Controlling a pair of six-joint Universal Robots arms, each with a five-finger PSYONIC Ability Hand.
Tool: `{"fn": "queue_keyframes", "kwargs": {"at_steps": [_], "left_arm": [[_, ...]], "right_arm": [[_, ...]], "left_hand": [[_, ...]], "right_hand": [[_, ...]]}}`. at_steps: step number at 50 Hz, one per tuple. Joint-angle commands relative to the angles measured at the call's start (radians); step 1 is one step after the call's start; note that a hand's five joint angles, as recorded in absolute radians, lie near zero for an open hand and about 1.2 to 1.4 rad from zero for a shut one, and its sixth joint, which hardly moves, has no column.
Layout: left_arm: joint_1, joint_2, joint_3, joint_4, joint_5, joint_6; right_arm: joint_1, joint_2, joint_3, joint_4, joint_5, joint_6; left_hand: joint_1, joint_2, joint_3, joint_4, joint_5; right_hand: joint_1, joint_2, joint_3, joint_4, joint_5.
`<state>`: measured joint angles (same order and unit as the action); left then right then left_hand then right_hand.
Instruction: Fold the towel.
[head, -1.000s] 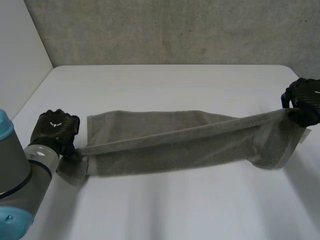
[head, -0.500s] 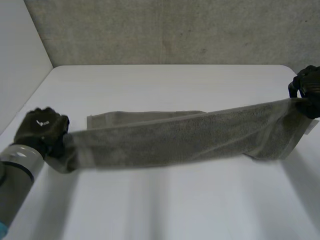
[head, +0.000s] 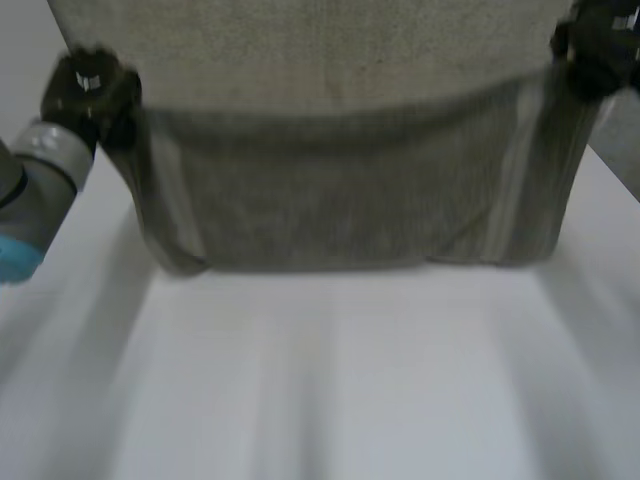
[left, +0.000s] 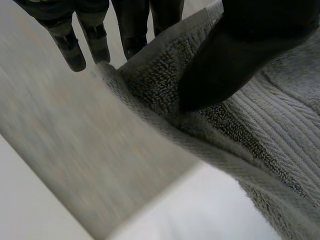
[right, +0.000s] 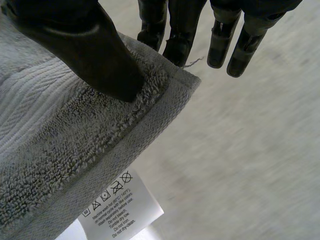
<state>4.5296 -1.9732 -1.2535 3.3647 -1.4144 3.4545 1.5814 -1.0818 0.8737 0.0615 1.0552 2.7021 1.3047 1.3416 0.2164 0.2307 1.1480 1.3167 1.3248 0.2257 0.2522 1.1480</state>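
Towel (head: 340, 190) hangs over white table (head: 330, 380), grey wall (head: 300, 50) behind.

Grey towel (head: 340, 190) upright over white table (head: 350, 390)

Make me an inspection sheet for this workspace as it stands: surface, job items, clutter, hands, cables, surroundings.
Surface: white table, smooth, no marks seen.
Job's things: grey towel stretched between both hands and hanging broadside; whether its lower edge touches the table cannot be told. A white care label hangs at the corner by the right hand.
Clutter: nothing seen.
Hands: left hand pinches one upper corner of the towel between thumb and fingers; right hand pinches the other upper corner the same way.
Cables: nothing seen.
Surroundings: grey wall behind the table.
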Motion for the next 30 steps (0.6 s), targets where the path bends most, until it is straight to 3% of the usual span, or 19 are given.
{"fn": "queue_keyframes", "kwargs": {"at_steps": [1, 4, 6, 10, 12, 17, 21, 25, 30], "left_arm": [[-0.033, 0.063, 0.083, 0.211, 0.0, -0.025], [-0.02, 0.165, 0.037, 0.283, 0.011, -0.055], [-0.017, 0.207, -0.03, 0.32, 0.07, -0.095], [-0.003, 0.208, -0.088, 0.32, 0.15, -0.118], [0.014, 0.208, -0.127, 0.317, 0.178, -0.115], [0.104, 0.212, -0.34, 0.328, 0.238, -0.11], [0.131, 0.214, -0.44, 0.331, 0.273, -0.11], [0.183, 0.217, -0.564, 0.323, 0.327, -0.097], [0.216, 0.269, -0.667, 0.3, 0.37, -0.069]], "right_arm": [[0.048, -0.019, -0.205, -0.122, 0.069, 0.157], [0.045, -0.059, -0.185, -0.146, 0.062, 0.214], [0.035, -0.125, -0.081, -0.164, 0.001, 0.293], [-0.004, -0.159, 0.053, -0.193, -0.084, 0.306], [-0.023, -0.181, 0.177, -0.229, -0.135, 0.291], [-0.044, -0.201, 0.342, -0.229, -0.168, 0.24], [-0.073, -0.219, 0.478, -0.23, -0.215, 0.191], [-0.141, -0.269, 0.654, -0.233, -0.348, 0.092], [-0.228, -0.315, 0.763, -0.22, -0.426, 0.055]], "left_hand": [[0.092, 0.055, -0.042, -0.056, 0.074], [0.092, 0.055, -0.042, -0.056, 0.074], [0.092, 0.055, -0.042, -0.056, 0.074], [0.092, 0.055, -0.042, -0.056, 0.074], [0.092, 0.055, -0.042, -0.056, 0.074], [0.092, 0.055, -0.042, -0.056, 0.074], [0.092, 0.055, -0.042, -0.056, 0.074], [0.092, 0.055, -0.042, -0.056, 0.074], [0.092, 0.055, -0.042, -0.056, 0.074]], "right_hand": [[0.08, 0.071, -0.051, -0.078, 0.074], [0.08, 0.071, -0.051, -0.078, 0.074], [0.08, 0.071, -0.051, -0.078, 0.074], [0.08, 0.071, -0.051, -0.078, 0.074], [0.08, 0.071, -0.051, -0.078, 0.074], [0.08, 0.071, -0.051, -0.078, 0.074], [0.08, 0.071, -0.051, -0.078, 0.074], [0.08, 0.071, -0.051, -0.078, 0.074], [0.08, 0.071, -0.051, -0.078, 0.074]]}}
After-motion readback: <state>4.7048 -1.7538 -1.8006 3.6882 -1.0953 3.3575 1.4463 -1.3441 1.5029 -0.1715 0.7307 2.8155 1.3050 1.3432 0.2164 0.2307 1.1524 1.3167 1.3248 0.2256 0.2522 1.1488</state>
